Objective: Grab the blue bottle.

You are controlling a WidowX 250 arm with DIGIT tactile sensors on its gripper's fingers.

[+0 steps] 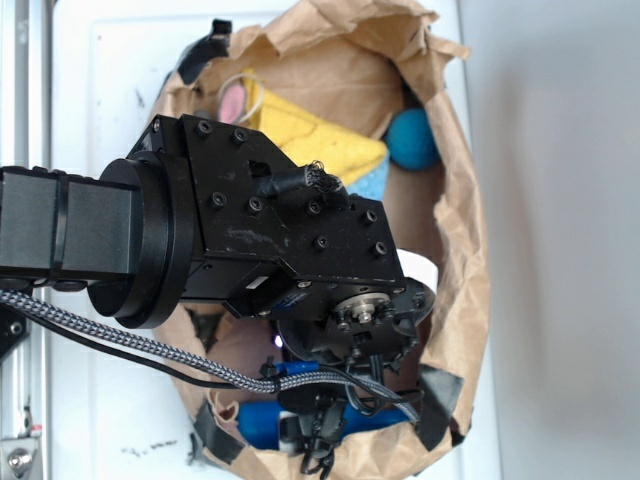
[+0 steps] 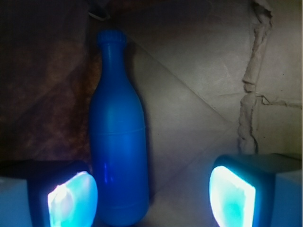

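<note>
Two glowing pads (image 2: pixel 72 201) of the gripper (image 2: pixel 151 198) are spread wide apart, holding nothing. The blue bottle (image 2: pixel 118 142) lies on the brown paper bag (image 2: pixel 199 94) between them, close to one pad. It looks smooth, hard and probably slippery, so squeeze its fat middle.

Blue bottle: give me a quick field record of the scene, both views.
target: blue bottle, lying on brown paper, cap end away from wrist camera
gripper: gripper jaws open, bottle base between them, nearer one lit pad
contact: none visible
container: torn paper bag
other items: teal ball, yellow cloth
arm: covers bag centre in exterior view
</note>
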